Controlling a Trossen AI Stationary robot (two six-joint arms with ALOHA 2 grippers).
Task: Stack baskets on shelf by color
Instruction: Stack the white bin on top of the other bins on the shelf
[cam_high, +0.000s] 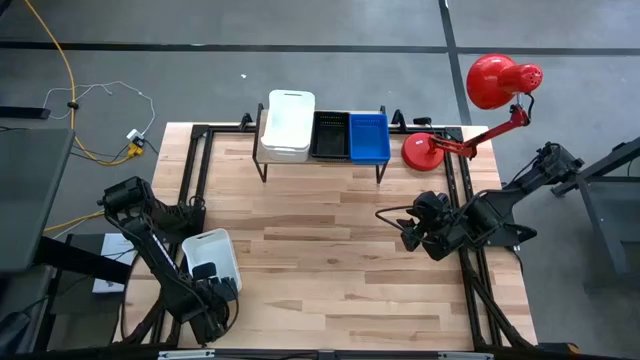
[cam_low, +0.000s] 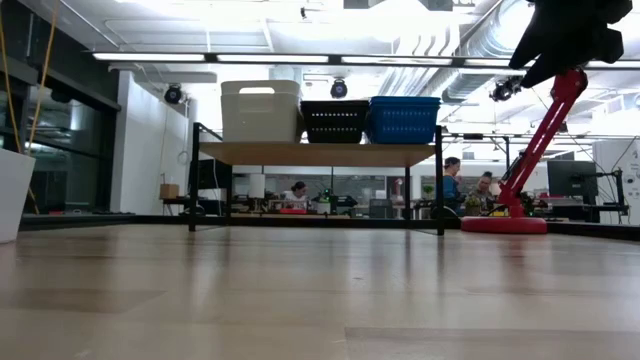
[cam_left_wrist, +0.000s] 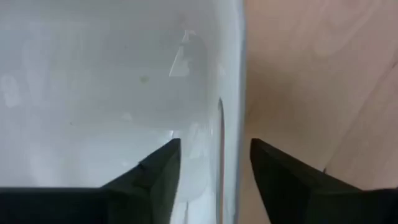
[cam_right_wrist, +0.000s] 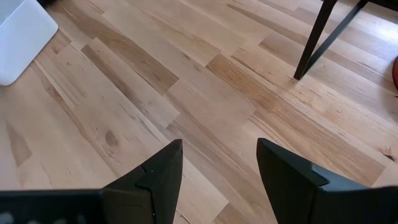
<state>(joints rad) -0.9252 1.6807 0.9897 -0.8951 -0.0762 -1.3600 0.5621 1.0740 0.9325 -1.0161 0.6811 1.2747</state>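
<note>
A white basket (cam_high: 205, 250) sits on the table near its near-left corner and shows at the low view's left edge (cam_low: 10, 195). My left gripper (cam_high: 212, 275) is open and straddles the basket's short end wall (cam_left_wrist: 231, 112), one finger inside and one outside, with a gap showing on both sides. The shelf (cam_high: 320, 164) stands at the far edge. It carries a white stack (cam_high: 288, 125), black baskets (cam_high: 330, 135) and blue baskets (cam_high: 369, 137). My right gripper (cam_high: 405, 228) is open above bare wood at the table's right (cam_right_wrist: 219, 149).
A red desk lamp (cam_high: 500, 80) stands with its base (cam_high: 425, 150) right of the shelf. A shelf leg (cam_right_wrist: 317, 37) shows ahead of my right gripper. Bare wood stretches between the shelf and both arms. People sit in the room beyond (cam_low: 452, 180).
</note>
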